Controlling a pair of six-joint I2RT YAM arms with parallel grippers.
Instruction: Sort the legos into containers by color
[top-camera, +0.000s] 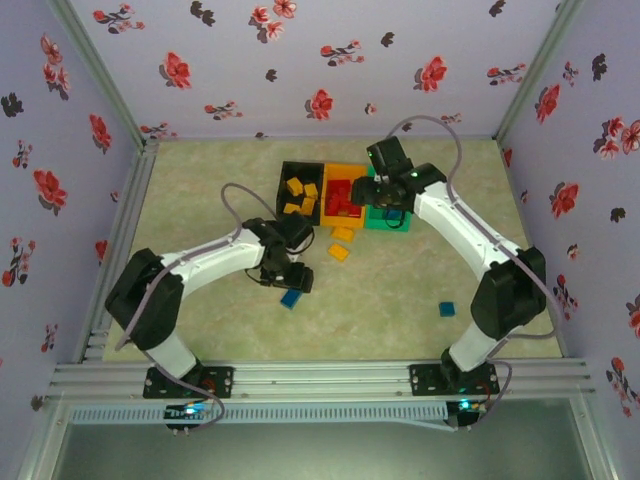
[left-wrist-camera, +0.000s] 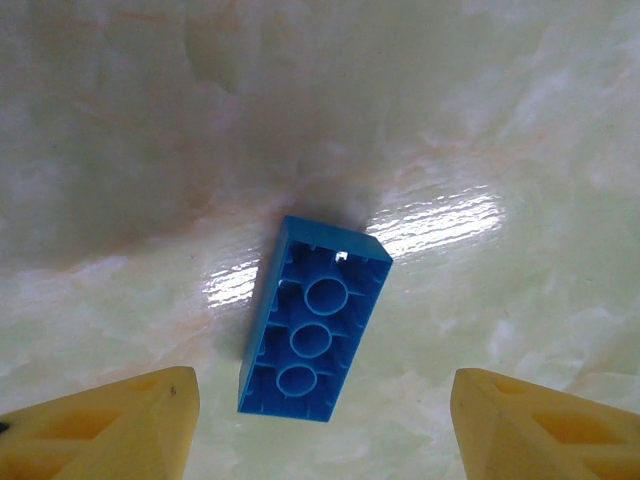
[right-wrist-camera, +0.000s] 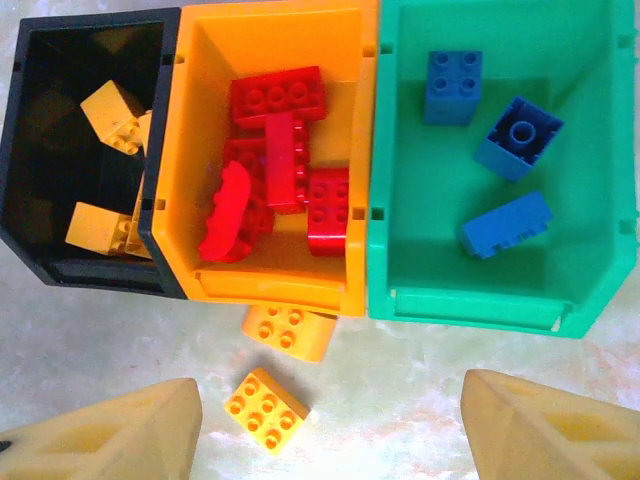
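Lego (left-wrist-camera: 313, 325), blue and upturned, lies between spread jaws of left tool (left-wrist-camera: 320, 405).

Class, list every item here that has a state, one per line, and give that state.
blue brick, underside up on the table, ungripped
left gripper, open above that brick
right gripper, open, empty
black bin, holds yellow bricks
orange bin, holds red bricks
green bin, holds three blue bricks
loose yellow bricks, studs up on the table
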